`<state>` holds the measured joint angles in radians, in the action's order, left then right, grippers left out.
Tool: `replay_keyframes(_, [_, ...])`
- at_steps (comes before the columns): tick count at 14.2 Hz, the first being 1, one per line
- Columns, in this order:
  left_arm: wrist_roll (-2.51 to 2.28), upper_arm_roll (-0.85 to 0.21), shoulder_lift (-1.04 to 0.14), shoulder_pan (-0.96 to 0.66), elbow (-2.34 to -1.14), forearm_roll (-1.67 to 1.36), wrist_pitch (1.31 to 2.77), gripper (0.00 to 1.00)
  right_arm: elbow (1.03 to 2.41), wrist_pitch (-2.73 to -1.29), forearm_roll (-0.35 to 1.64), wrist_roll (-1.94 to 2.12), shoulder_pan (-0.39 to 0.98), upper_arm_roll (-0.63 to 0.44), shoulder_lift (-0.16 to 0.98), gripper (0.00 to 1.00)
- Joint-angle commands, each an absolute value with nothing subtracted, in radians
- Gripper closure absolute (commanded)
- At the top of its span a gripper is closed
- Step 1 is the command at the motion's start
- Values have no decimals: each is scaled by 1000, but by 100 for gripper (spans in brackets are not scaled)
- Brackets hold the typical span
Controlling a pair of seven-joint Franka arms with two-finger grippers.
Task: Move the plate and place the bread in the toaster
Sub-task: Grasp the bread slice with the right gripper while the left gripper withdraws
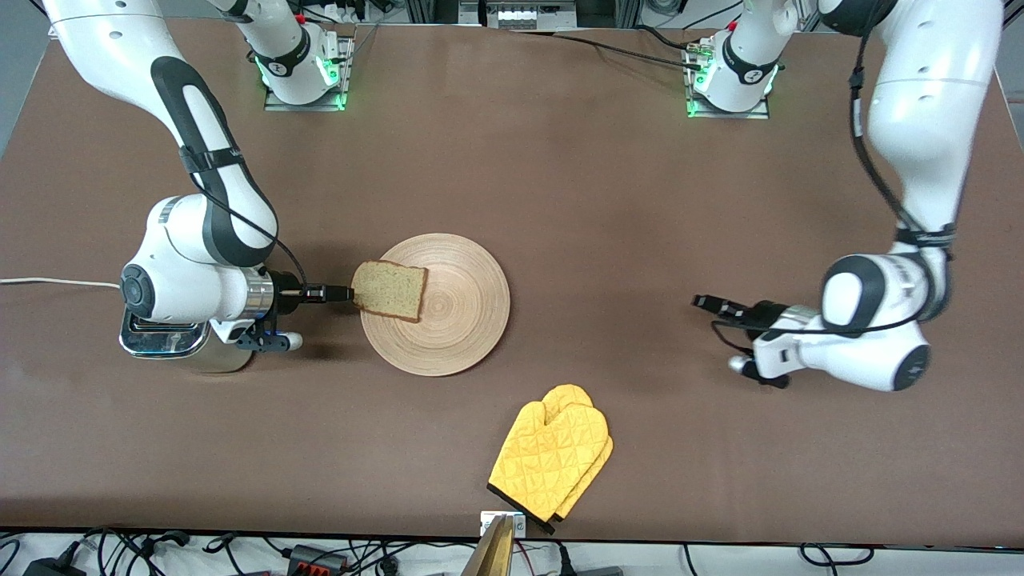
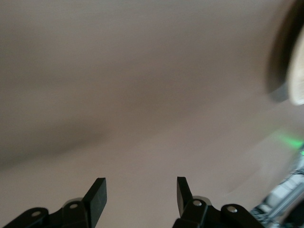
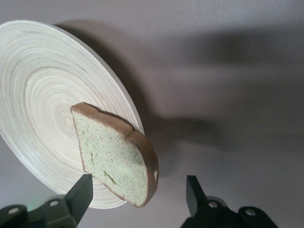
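Note:
The wooden plate [image 1: 456,320] lies mid-table. The bread [image 1: 390,290] rests tilted on the plate's edge toward the right arm's end and overhangs the rim. My right gripper [image 1: 342,294] is well above that edge, open, its tips above the bread's overhanging side. In the right wrist view the bread [image 3: 114,152] sits beyond the spread fingers of the gripper [image 3: 138,186], over the plate [image 3: 42,95]. The toaster [image 1: 160,340] stands under the right wrist, mostly hidden. My left gripper [image 1: 708,304] is open and empty over bare table toward the left arm's end, moving; it also shows in its wrist view [image 2: 141,190].
A yellow oven mitt [image 1: 552,460] lies near the table's front edge, nearer the camera than the plate. The toaster's white cord [image 1: 48,282] runs off the table's end.

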<state>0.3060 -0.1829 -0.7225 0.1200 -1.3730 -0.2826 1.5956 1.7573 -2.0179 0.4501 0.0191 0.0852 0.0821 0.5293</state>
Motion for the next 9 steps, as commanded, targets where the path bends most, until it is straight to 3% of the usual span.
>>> replay_keyframes(1, [314, -189, -612, 143, -1370, -131, 1540, 0, 1818, -2043, 524, 20, 84, 81, 495, 12])
replay_keyframes(9, [310, -181, -355, 252, -1370, -14, 1445, 0, 1833, -2059, 609, 37, 86, 81, 560, 16])
